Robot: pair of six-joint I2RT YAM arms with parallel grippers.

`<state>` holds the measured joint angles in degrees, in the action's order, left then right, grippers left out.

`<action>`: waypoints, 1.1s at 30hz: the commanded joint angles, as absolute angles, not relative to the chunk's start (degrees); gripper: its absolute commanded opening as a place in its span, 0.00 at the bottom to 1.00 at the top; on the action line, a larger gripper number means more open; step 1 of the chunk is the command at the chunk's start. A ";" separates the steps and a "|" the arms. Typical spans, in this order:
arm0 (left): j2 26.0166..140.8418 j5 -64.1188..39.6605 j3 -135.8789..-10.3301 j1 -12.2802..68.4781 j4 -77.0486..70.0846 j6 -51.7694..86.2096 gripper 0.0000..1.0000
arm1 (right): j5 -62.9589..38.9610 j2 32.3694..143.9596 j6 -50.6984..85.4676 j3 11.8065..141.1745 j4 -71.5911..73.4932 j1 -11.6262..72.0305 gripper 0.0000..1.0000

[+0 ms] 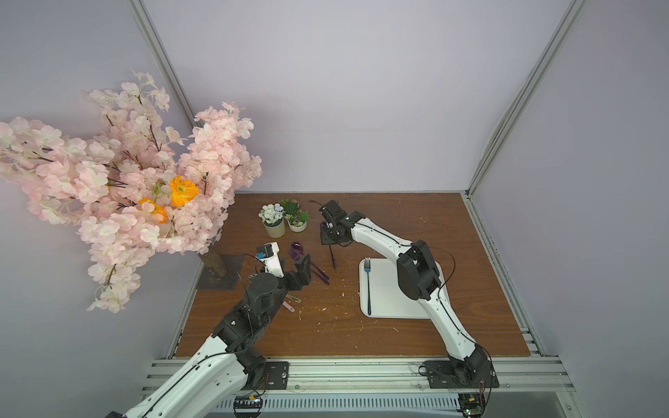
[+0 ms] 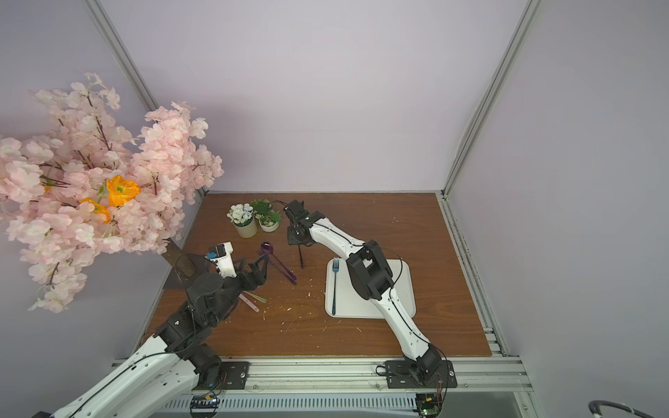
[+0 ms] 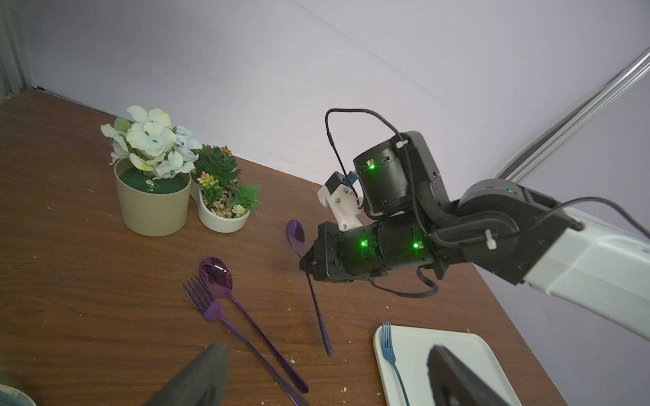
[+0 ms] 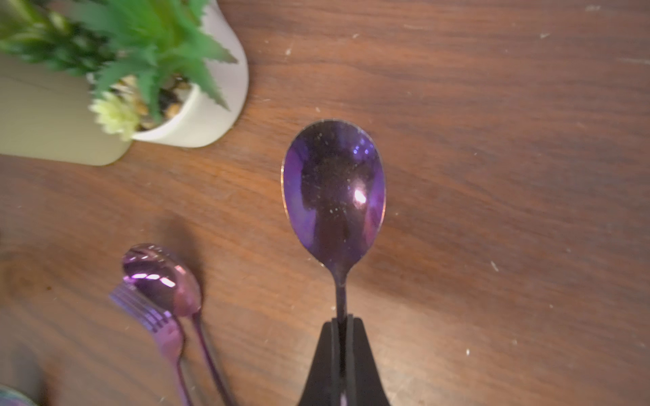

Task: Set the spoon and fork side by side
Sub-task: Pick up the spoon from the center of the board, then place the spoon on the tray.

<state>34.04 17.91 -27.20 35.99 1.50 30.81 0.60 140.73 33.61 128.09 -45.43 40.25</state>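
My right gripper (image 4: 343,321) is shut on the neck of a dark purple spoon (image 4: 334,189), whose bowl lies just over the wood near the small white pot. In a top view the spoon's handle (image 1: 332,257) runs from the right gripper (image 1: 328,237) toward the tray. A blue fork (image 1: 368,286) lies along the left side of the white tray (image 1: 391,305), apart from the spoon. My left gripper (image 3: 327,348) stands open with nothing between its fingers (image 3: 197,376), hovering by a lighter purple spoon (image 3: 215,274) and purple fork (image 3: 204,302) lying together.
Two plant pots (image 1: 274,226) (image 1: 297,222) stand at the back of the table. A pink blossom tree (image 1: 126,173) overhangs the left edge. Pink and green sticks (image 1: 291,303) lie under my left arm. My right arm crosses over the tray.
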 commanded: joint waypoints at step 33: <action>33.90 18.93 -26.54 35.51 1.49 31.70 0.92 | 2.56 91.96 47.38 59.87 -34.94 38.11 0.00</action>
